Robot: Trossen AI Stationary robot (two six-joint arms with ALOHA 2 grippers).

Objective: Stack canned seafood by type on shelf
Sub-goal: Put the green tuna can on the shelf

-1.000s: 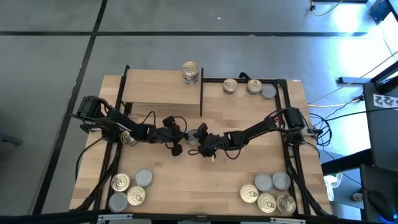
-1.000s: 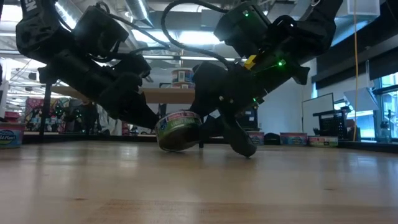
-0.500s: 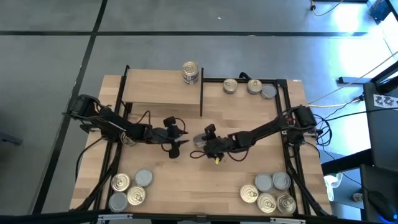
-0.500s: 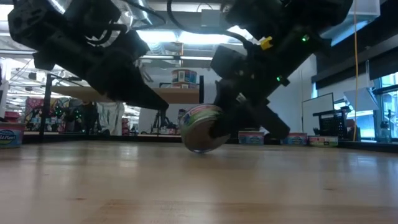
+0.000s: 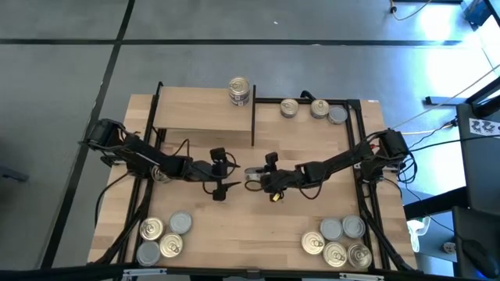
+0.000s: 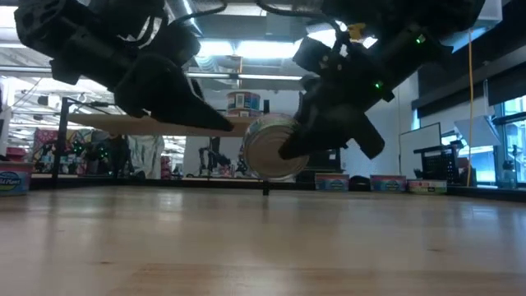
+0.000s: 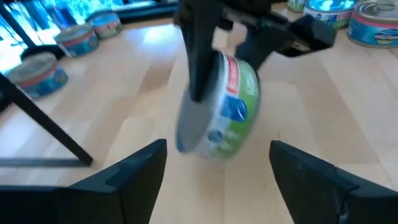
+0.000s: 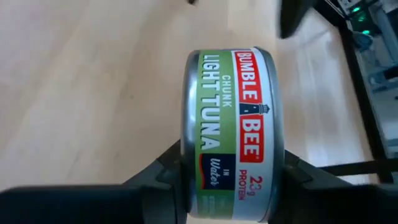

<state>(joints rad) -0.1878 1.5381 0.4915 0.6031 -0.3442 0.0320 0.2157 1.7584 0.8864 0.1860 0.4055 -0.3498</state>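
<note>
The left end effector (image 5: 221, 173) hangs near the middle of the tabletop (image 5: 234, 226), its 2 fingers spread apart and gripping nothing, with a small gap to the tuna tin (image 5: 255, 176). In the left wrist view the fingers (image 7: 134, 171) stand wide on both sides of the tin (image 7: 221, 106), not touching it.

The tin is a short round can with a green, white and red Bumble Bee Chunk Light Tuna label (image 8: 233, 134) and a plain silver-grey end (image 6: 269, 148). It is clamped in the right end effector (image 5: 266, 176), lifted clear of the tabletop and turned on edge: its round axis lies about level, and a flat end faces the low camera.

Around it the tabletop is bare wood. Tin clusters sit at the near left corner (image 5: 162, 236) and near right corner (image 5: 337, 240), well apart from the held tin. The shelf (image 5: 205, 114) lies at the far side, with 1 stack of tins (image 5: 239, 90) at its back edge. 3 tins (image 5: 313, 110) sit on the tabletop to the shelf's right.
</note>
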